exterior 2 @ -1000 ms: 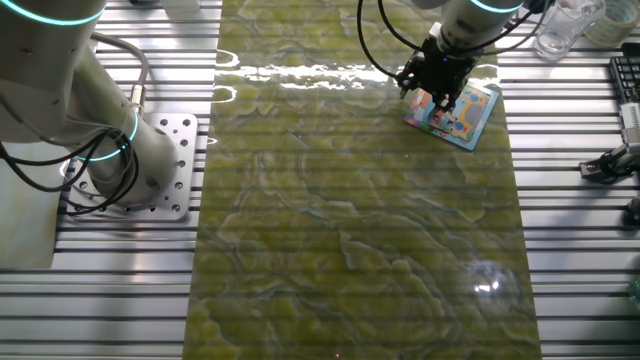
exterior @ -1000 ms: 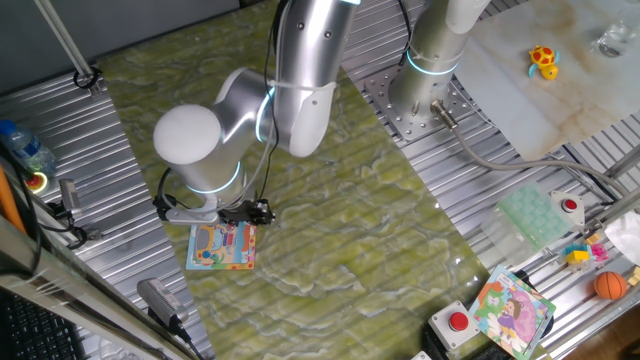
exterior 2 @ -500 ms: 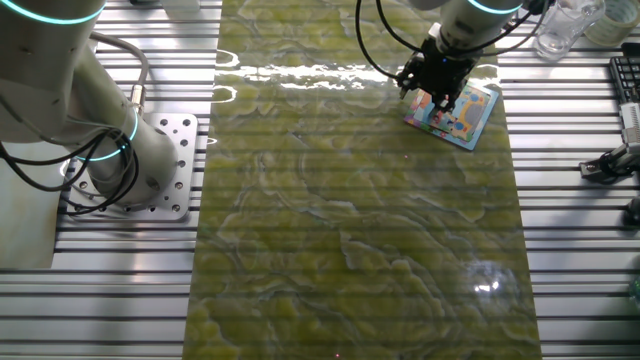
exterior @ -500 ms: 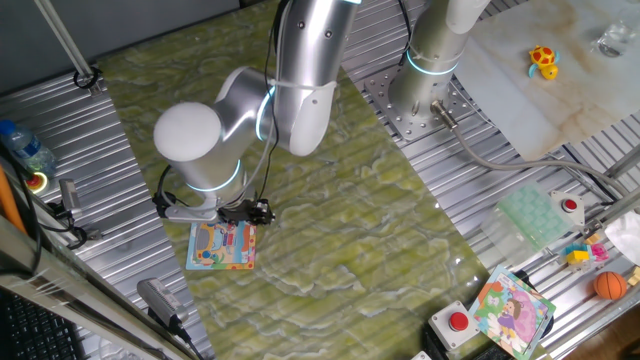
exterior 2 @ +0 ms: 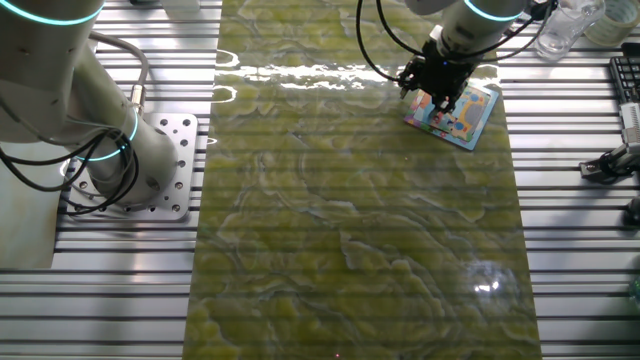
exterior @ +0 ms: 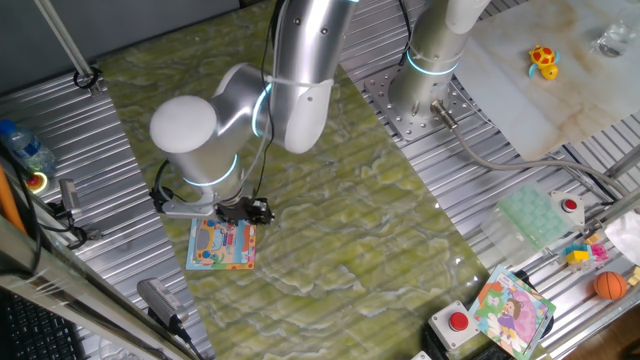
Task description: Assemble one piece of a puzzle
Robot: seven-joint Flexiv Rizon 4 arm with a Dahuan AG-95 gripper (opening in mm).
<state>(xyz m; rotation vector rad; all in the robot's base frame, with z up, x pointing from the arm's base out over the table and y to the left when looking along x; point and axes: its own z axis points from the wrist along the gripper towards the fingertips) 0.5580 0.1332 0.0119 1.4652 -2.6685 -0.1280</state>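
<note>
The puzzle (exterior: 221,246) lies flat on the green marbled mat (exterior: 330,200), near its edge by the ribbed metal table (exterior: 110,180), and it's square so there's no real long axis; in the other fixed view the same board (exterior 2: 455,112) sits turned a bit, edges slightly skewed to the mat's stripes, one corner poking toward the mat's edge. The gripper (exterior 2: 437,88) is down over the board's edge nearest the arm, right on or just above it. Can't tell how the jaws stand, both views just give a dark clump of fingers and cables, and the piece itself is too small or hidden to make out. No readable writing anywhere, the board's picture is just orange, pink and yellow blobs with a light-blue border. One fixed view also catches a second purple-and-green board (exterior: 512,310), a red button (exterior: 458,321) and an orange ball (exterior: 610,286) at the far side.
</note>
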